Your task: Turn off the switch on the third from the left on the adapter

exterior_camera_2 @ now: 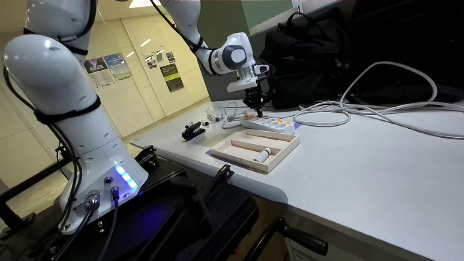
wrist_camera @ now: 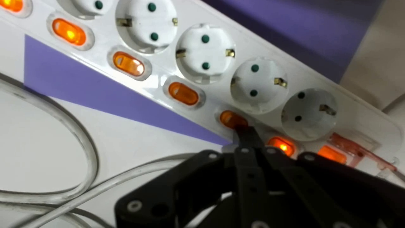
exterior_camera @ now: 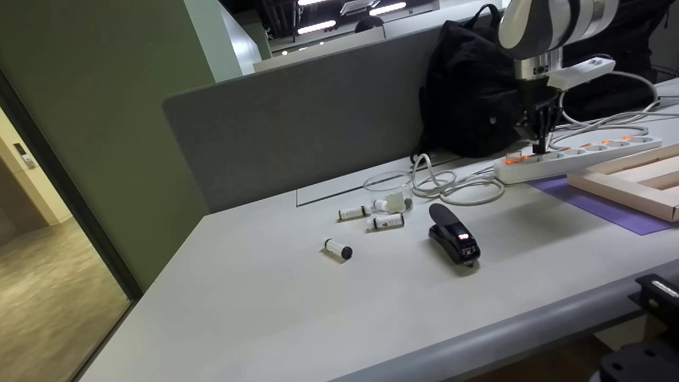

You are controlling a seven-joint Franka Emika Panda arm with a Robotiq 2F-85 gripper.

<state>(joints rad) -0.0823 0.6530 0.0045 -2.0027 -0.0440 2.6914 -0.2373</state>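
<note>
On the table [exterior_camera: 254, 297], in front of a black backpack [exterior_camera: 467, 101], the adapter [exterior_camera: 578, 162] lies with its sockets [wrist_camera: 205, 53] facing up. End effector [wrist_camera: 246, 134]: fingers drawn together, directed down at the adapter. The wrist view shows the tips over one end of a dark orange switch [wrist_camera: 230, 118], third from the end with the clear flap [wrist_camera: 357, 148]; contact cannot be confirmed. Two lit switches [wrist_camera: 281, 145] stand between it and that end. A wooden tray [exterior_camera_2: 284, 151], holding a white bottle [exterior_camera_2: 262, 155], lies just beside the adapter.
</note>
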